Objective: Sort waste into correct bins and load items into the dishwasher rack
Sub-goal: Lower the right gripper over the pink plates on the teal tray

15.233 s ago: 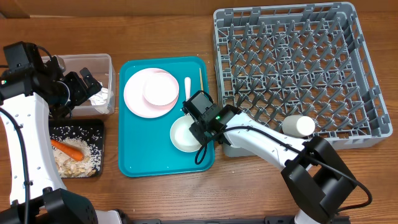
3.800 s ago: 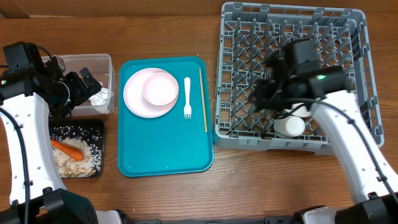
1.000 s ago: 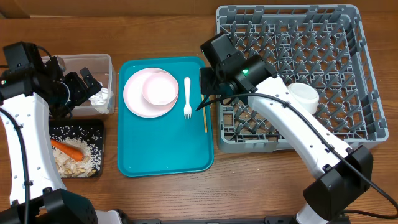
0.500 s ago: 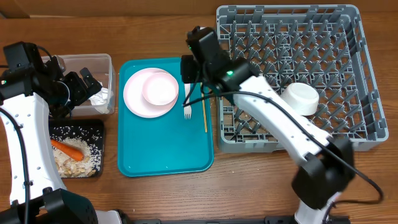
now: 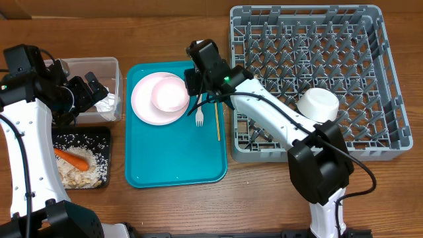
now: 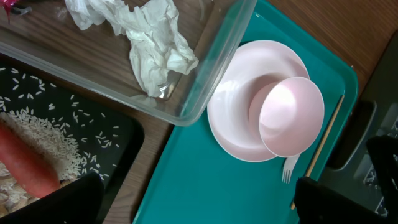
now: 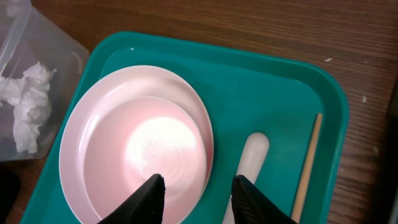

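My right gripper (image 5: 195,79) is open and empty, hovering over the right rim of a white bowl (image 5: 170,94) that sits on the white plate (image 5: 149,102). In the right wrist view the open gripper (image 7: 199,199) straddles the bowl (image 7: 155,152) and plate rim (image 7: 118,87). The white fork (image 5: 199,106) and thin wooden stick (image 5: 215,109) lie just right of them. Another white bowl (image 5: 317,104) rests in the grey dishwasher rack (image 5: 370,39). My left gripper (image 5: 91,92) is open and empty over the clear tub (image 5: 92,66), which holds the tissue (image 6: 152,43).
The dishes lie on a teal serving tray (image 5: 172,158). The black tray (image 5: 99,135) at front left holds the carrot (image 5: 71,157) and rice (image 5: 89,173). A bit of red wrapper (image 6: 12,5) shows in the tub. My right arm spans from rack to tray.
My right gripper moved a bowl from the teal tray into the rack, let it go, and has swung back left over the bowl on the plate. The left arm has not moved.
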